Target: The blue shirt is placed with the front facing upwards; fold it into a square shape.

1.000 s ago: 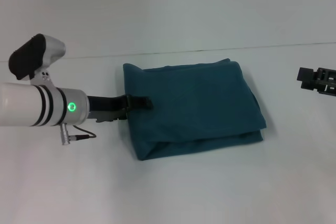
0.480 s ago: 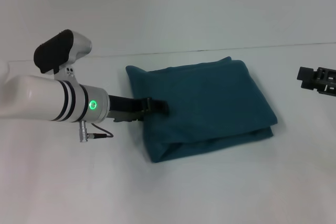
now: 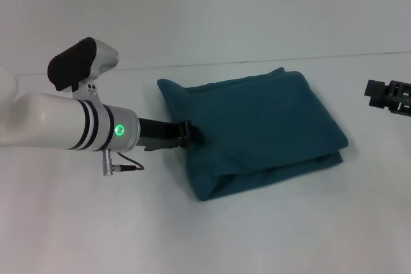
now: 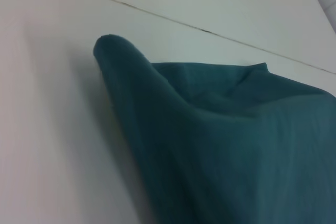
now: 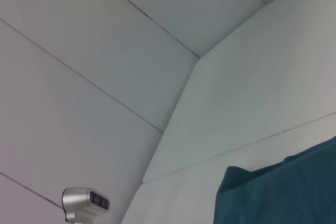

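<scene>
The shirt [image 3: 257, 129] lies mid-table, folded into a thick, roughly square bundle — soft, light, likely to slump or slide, so best gripped at an edge. The left gripper [image 3: 192, 134] is at its left edge, jaws closing on cloth. The right gripper [image 3: 390, 96] hovers well apart — jaw state unclear.

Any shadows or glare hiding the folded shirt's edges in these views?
Head view: even light, no glare, folded dark teal-blue cotton shirt edges clear. Left wrist view: soft shadow beside its raised corner, near cloth blurred. Right wrist view: only one corner shows.
</scene>
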Controlling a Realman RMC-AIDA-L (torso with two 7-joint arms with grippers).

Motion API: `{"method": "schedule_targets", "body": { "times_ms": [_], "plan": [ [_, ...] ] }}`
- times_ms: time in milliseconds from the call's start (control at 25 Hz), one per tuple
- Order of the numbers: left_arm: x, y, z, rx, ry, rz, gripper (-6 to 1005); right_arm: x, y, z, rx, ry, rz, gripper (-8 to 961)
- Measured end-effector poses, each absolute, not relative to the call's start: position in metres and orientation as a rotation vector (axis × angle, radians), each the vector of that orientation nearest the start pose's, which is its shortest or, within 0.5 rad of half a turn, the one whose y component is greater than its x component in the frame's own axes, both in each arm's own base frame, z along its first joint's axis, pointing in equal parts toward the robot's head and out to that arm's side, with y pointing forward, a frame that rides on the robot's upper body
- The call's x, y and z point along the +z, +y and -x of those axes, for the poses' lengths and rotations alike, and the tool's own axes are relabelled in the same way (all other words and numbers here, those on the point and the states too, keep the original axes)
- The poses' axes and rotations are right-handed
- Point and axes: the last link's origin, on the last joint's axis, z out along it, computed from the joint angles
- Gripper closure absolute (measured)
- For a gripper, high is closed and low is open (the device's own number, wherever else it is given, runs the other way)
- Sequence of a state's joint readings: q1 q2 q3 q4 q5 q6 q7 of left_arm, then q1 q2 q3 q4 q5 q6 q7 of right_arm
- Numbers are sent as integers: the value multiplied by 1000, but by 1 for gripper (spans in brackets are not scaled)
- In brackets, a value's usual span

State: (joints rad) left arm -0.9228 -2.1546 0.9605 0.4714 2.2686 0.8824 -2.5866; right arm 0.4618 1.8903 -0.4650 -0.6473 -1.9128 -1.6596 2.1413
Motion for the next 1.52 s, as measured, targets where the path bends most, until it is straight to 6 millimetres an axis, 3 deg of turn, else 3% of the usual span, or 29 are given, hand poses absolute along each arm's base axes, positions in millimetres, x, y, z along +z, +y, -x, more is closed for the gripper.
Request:
{"method": "schedule_targets", "body": {
  "times_ms": [360,480,600,920,1120,1520],
  "plan": [
    [-90,420,180,-322,-1697,2230,747,111,330,-308,1046,1582,2179,249],
    [-84,411,182,-331,-1725,2268,848,110,331,-307,1054,1582,2180,249],
    [-73,398,193,-337,-1777,2277,886,108,332,-306,1066,1590,2177,249],
    [-34,370,236,-318,-1873,2215,886,106,334,-306,1073,1599,2166,249],
    [-7,373,262,-281,-1872,2146,886,107,336,-305,1075,1595,2165,249],
    [4,383,274,-290,-1864,2090,885,105,341,-301,1075,1588,2172,250]
  ]
}}
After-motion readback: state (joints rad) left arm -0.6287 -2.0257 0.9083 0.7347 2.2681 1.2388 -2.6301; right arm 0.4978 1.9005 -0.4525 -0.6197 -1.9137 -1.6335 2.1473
